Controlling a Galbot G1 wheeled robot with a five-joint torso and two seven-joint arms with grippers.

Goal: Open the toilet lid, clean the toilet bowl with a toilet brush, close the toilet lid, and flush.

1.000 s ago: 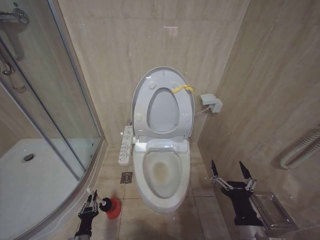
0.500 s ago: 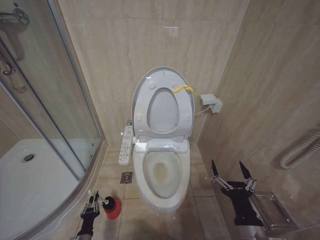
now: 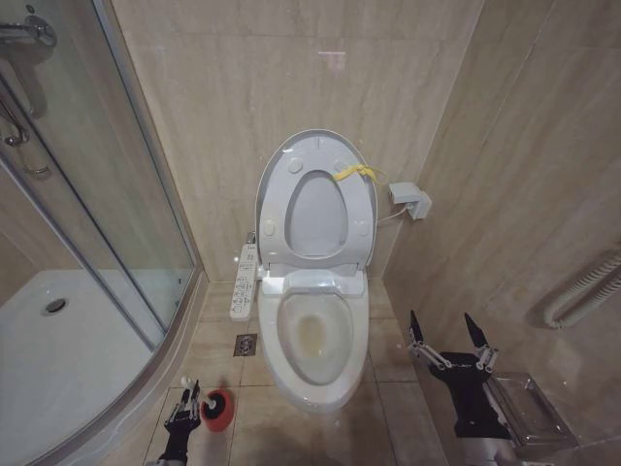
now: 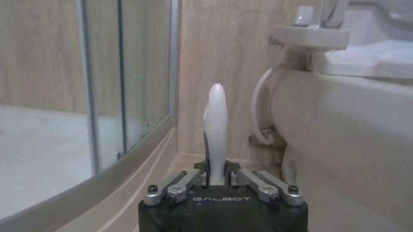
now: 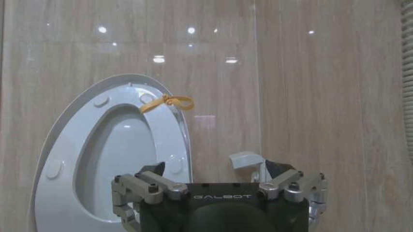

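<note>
At the left side of the floor, near the curved edge of the shower tray [image 3: 68,340], I have the left gripper [image 3: 184,406] low down beside the red holder cup [image 3: 217,410]. Its jaws are closed on the white handle of the toilet brush [image 4: 215,128], which stands upright between the fingers [image 4: 174,186] in the left wrist view. I judge the brush to be light and stiff, but the handle is smooth plastic and may slip or turn, so I would hold it high on the stick, as now, and firmly. The bristle head I cannot see clearly.

In the middle, the toilet bowl [image 3: 320,383] stands open, with the toilet lid [image 3: 277,180] leaning up against the back wall.

At the right, the right gripper [image 3: 449,338] waits above the floor beside the bowl, its jaws spread apart, holding nothing, pointing toward the back wall.
</note>
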